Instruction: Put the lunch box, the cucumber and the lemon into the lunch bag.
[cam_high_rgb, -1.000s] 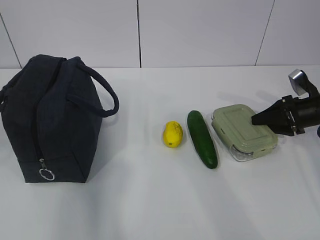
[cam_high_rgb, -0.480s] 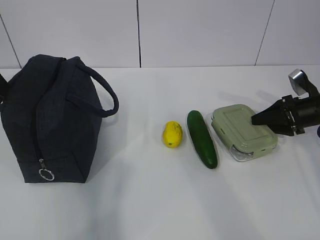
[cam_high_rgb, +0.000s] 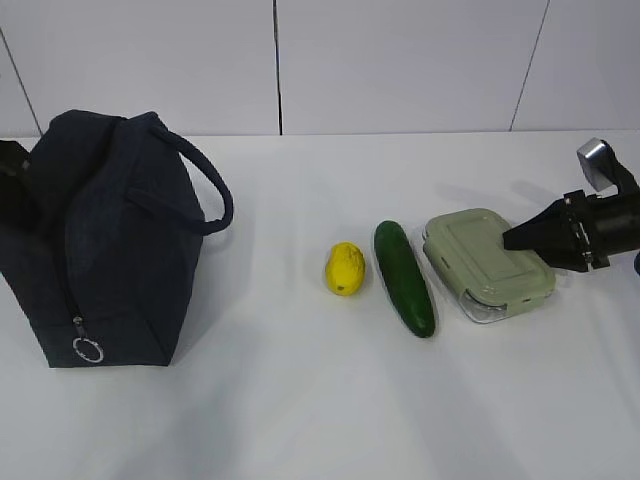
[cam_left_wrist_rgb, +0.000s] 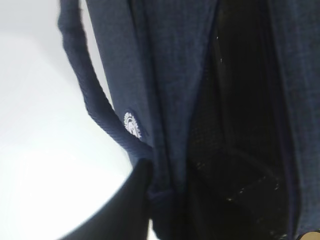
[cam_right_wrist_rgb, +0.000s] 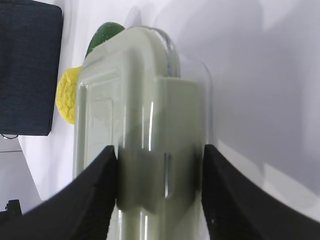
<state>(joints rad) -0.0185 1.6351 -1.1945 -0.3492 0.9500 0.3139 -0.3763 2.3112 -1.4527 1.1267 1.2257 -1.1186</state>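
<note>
The navy lunch bag (cam_high_rgb: 110, 240) stands at the left. In the left wrist view its mouth gapes dark beside the logo patch (cam_left_wrist_rgb: 132, 124). My left gripper (cam_left_wrist_rgb: 160, 180) pinches the lunch bag's rim fabric: one finger (cam_left_wrist_rgb: 127, 210) presses against the fold, the other is lost in the dark inside. In the exterior view only a dark piece of this gripper (cam_high_rgb: 10, 175) shows, at the left edge. The lemon (cam_high_rgb: 345, 268), the cucumber (cam_high_rgb: 404, 277) and the lunch box (cam_high_rgb: 487, 264) lie in a row. My right gripper (cam_high_rgb: 515, 238) clamps the lunch box's end latch (cam_right_wrist_rgb: 160, 165), and the box rests on the table.
The white table (cam_high_rgb: 300, 400) stretches in front of the row of things. A white panelled wall (cam_high_rgb: 400, 60) stands behind it. The bag's loop handle (cam_high_rgb: 205, 190) sticks out toward the lemon.
The bag's top and its zipper ring have shifted a little to the left, and the left gripper has come into view at the left edge. The right gripper and the lunch box have not moved.
</note>
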